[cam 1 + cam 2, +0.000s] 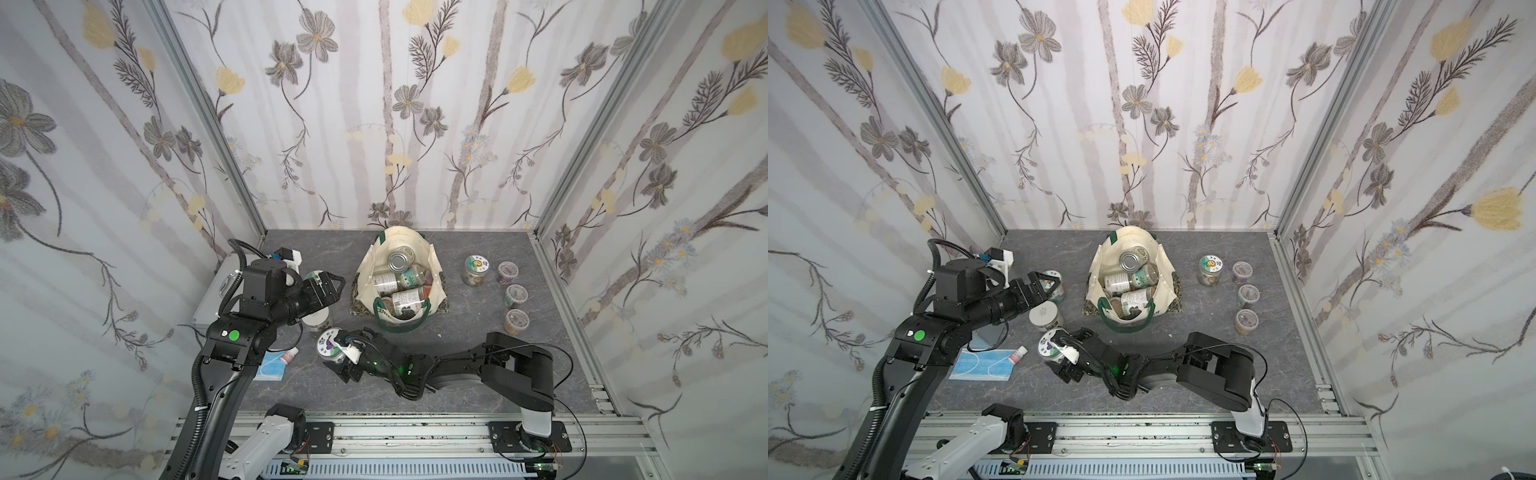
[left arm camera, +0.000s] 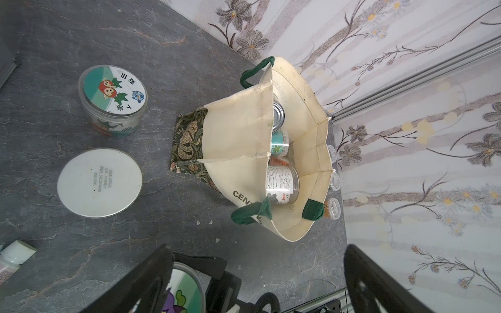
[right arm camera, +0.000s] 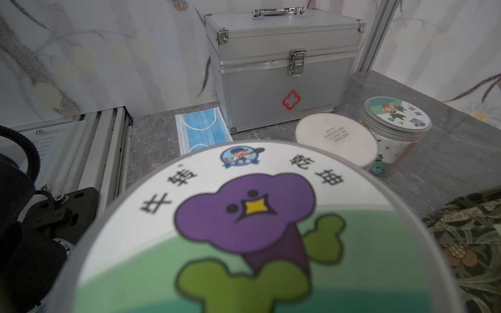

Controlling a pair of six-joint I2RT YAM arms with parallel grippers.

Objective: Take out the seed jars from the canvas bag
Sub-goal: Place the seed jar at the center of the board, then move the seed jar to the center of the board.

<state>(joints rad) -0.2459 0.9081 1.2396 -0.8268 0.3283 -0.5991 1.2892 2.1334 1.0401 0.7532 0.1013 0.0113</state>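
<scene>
Canvas bag [image 1: 399,237] stands upright at back-ctr of grey table [image 1: 457,365], mouth open, green handles at front and back rim, floral base showing at both sides. Inside: at least four seed jars [image 1: 409,299] lying on their sides in a heap, one showing a shiny metal end. Out of bag, on robot's right: pictured-lid jar [image 1: 477,266] nearest the bag, then three clear-lid jars [image 1: 516,294] in a row running toward the front, all upright and apart. On robot's left of bag: green-lid jar [image 2: 112,89] and white-lid jar [image 2: 99,182], upright, near each other. Right gripper [image 1: 337,353] reaches low across the front of the bag. Purple-lid jar [image 3: 244,230] sits btwn its fingers, gripped round the body, lid up and filling the right wrist view; can't tell if its base is on the table. Left gripper [image 1: 334,291] hangs above green-lid jar w/ fingers spread wide, nothing in them. Silver case [image 3: 282,81] at table's left edge, blue mask [image 3: 202,130] flat beside it, small bottle [image 1: 1019,355] lying by the mask.
</scene>
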